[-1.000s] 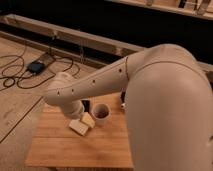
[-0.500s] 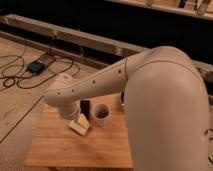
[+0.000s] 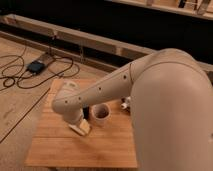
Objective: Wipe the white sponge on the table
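A pale cup [image 3: 100,115] is seen standing upright, its mouth turned upward. A small white item [image 3: 126,105] is glimpsed to its right, mostly hidden. A black box [image 3: 36,66] is set on the wooden floor [image 3: 20,107], with dark cables [image 3: 15,77] looped beside it. A long ledge [image 3: 100,42] is carried along the dark wall behind.

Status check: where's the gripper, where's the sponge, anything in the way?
Gripper above the sponge. Sponge on the table, close beside the cup. Cup may block wiping that way.
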`<state>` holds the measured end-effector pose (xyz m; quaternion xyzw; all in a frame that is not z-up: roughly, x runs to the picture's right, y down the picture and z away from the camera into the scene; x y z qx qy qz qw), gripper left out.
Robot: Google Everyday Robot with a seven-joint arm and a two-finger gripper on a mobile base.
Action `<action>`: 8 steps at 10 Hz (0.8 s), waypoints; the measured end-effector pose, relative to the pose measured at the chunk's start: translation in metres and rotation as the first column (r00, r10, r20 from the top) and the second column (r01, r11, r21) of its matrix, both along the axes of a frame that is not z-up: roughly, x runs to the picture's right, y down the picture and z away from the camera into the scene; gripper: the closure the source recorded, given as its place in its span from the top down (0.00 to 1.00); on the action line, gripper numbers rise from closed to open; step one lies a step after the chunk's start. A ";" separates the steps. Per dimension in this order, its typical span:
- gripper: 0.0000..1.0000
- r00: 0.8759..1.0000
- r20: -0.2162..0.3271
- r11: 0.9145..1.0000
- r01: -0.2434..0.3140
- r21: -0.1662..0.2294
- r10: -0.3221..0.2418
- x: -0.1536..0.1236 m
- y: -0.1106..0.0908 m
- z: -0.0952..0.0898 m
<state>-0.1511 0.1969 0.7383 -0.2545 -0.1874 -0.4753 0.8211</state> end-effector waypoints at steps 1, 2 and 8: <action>0.80 0.999 0.005 0.999 -0.032 -0.004 0.032 0.000 0.007 0.004; 0.80 0.998 0.008 0.998 -0.062 -0.012 0.062 0.001 0.014 0.009; 0.80 0.984 0.028 0.984 -0.176 -0.005 0.176 0.008 0.018 0.045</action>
